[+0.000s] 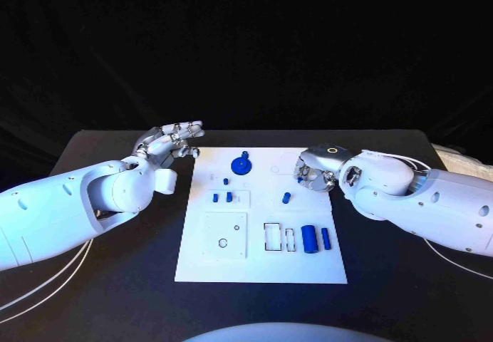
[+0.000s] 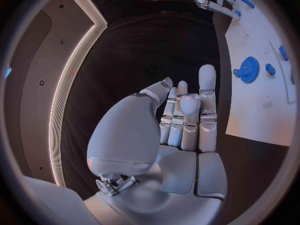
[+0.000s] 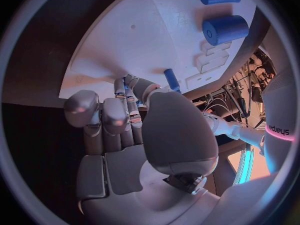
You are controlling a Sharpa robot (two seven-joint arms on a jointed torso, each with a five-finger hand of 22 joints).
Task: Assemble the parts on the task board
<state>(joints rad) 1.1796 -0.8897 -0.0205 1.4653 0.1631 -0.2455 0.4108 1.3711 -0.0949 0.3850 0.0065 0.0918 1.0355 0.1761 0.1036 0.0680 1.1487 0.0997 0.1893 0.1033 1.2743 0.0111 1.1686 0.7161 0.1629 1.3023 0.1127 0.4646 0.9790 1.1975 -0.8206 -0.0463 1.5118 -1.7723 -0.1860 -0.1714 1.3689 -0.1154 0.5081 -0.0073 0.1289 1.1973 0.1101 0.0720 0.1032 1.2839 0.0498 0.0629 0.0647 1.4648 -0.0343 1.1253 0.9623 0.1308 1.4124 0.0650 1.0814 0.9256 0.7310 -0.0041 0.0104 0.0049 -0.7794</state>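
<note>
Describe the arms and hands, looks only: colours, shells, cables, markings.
Both arms are glossy white, rounded shells with small dark dots. The left hand and right hand are silver, many-fingered, with smooth palm plates and segmented metal fingers. Thin white cables trail beside the left arm; the right arm has a dark ring at the wrist and white cables near the elbow.

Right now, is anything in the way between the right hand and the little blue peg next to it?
Nothing visible. Only bare white board lies between the right hand and the peg.
</note>
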